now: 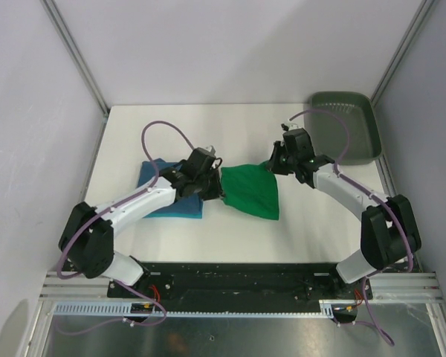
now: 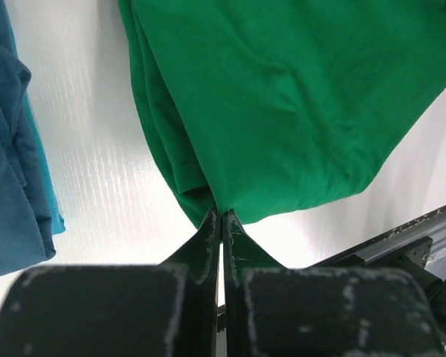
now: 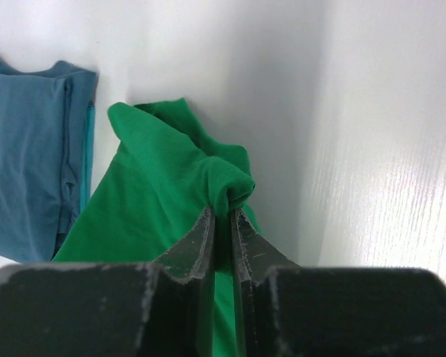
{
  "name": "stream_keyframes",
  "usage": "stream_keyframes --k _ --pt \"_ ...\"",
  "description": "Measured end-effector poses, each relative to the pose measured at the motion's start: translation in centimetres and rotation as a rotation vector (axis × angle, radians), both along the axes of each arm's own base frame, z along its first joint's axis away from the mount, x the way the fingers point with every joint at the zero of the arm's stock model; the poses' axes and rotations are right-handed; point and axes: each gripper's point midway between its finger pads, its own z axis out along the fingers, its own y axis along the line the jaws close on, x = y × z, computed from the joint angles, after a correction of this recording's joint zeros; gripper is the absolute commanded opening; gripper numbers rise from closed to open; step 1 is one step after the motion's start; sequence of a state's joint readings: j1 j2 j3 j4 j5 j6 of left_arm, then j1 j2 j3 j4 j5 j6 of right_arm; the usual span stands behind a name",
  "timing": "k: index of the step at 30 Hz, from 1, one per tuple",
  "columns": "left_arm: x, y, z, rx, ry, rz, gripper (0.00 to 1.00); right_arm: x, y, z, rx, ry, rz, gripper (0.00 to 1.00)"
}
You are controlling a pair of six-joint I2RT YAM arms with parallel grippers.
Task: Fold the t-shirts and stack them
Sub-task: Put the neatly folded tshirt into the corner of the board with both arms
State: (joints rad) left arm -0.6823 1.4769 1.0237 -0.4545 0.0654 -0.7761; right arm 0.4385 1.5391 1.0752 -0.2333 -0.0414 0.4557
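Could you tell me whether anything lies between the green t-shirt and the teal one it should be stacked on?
No loose object does: only bare table separates the green t-shirt from the teal t-shirt. The left gripper and right gripper both pinch the green one, though the left arm reaches across the teal one.

L pincer [image 2: 221, 217] closed; R pincer [image 3: 222, 214] clamped

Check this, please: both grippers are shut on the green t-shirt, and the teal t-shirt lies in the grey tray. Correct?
Not quite. The teal t-shirt lies on the table, not in the grey tray, as the top external view shows. The left gripper and right gripper are indeed shut on the green t-shirt.
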Motion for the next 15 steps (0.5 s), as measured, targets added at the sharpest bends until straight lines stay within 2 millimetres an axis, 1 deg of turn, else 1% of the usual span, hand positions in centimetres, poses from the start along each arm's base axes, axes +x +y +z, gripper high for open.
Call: stream_keyframes --k 3,8,12,15 --pt "0.4 0.0 1.6 -0.01 -0.036 0.001 0.0 0.0 0.0 1.3 0.012 -0.021 -0.003 0.0" --pt "0.8 0.5 3.5 -0.015 -0.081 0.008 0.0 0.1 0.5 4.4 0.048 -0.074 -0.003 0.0" --pt "0.9 1.8 4.6 -0.015 -0.1 0.03 0.0 0.3 1.6 6.3 0.075 -0.112 0.005 0.0" --pt "1.5 3.4 5.7 -0.019 -0.123 0.065 0.0 0.0 3.1 7.3 0.089 -0.129 0.023 0.0"
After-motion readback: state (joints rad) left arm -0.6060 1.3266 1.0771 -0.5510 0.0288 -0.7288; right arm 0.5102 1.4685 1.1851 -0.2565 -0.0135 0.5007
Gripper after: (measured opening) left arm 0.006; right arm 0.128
